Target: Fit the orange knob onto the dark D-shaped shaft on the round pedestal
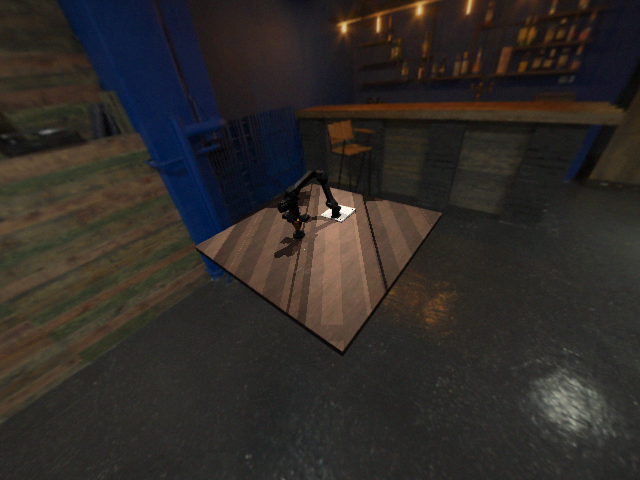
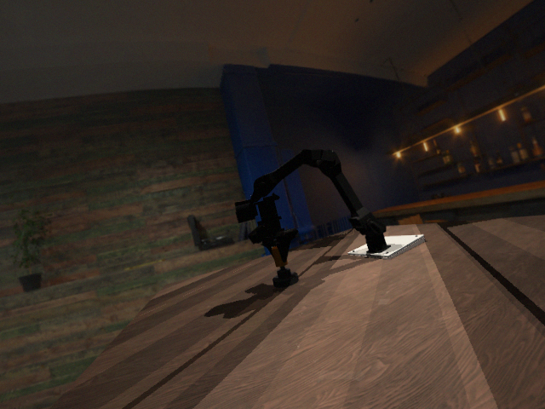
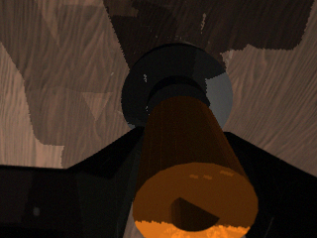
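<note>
The orange knob [image 1: 298,225] [image 2: 277,256] [image 3: 185,141] is upright, its top face low in the wrist view. A dark D-shaped opening shows there, its flat edge slanting from upper left to lower right. My gripper [image 2: 278,259] [image 3: 181,137] is shut on the knob, one finger each side. The round dark pedestal [image 1: 298,235] [image 2: 284,279] [image 3: 136,94] stands right below, with a narrower raised collar. In the exterior view the knob's lower end is just above the collar, with a short dark piece of shaft between. The shaft's flat side and tip are hidden.
The arm's base stands on a white plate [image 1: 347,212] [image 2: 407,241], behind and right of the pedestal in the top and exterior views. The wooden table top [image 1: 330,289] [image 2: 307,352] carries the arm's shadows. A bar stool [image 1: 341,149] stands beyond the table.
</note>
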Robot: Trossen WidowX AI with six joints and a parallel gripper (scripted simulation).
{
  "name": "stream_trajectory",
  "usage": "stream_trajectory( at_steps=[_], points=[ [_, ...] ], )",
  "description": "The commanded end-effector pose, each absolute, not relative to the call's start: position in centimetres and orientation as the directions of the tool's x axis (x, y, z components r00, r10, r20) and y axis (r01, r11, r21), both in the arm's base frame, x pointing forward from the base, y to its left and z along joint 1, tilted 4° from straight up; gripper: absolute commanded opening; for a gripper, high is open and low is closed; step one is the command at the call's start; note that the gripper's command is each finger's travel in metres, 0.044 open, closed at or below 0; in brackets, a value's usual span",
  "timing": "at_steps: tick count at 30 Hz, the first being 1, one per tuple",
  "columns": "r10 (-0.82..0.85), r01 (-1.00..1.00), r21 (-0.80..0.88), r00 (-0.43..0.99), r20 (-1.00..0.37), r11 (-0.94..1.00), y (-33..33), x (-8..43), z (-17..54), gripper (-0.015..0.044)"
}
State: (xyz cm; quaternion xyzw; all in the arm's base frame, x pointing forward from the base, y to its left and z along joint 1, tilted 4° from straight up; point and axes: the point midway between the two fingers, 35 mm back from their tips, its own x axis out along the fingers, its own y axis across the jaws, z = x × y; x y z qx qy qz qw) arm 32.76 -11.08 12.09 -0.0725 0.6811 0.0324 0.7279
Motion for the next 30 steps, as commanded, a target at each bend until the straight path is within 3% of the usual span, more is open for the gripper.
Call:
stream_trajectory(
  at_steps=[1, 7, 30],
  points=[
    [-0.049, -0.174, -0.061, 0.075, -0.996, 0.983, -10.94, 32.48, 12.46, 0.0],
    [-0.049, -0.351, -0.072, 0.075, -0.996, 0.934, -10.93, 32.42, 12.61, 0.0],
    [-0.049, -0.351, -0.073, 0.076, -0.996, 0.934, -11.1, 33.14, 12.24, 0.0]
  ],
)
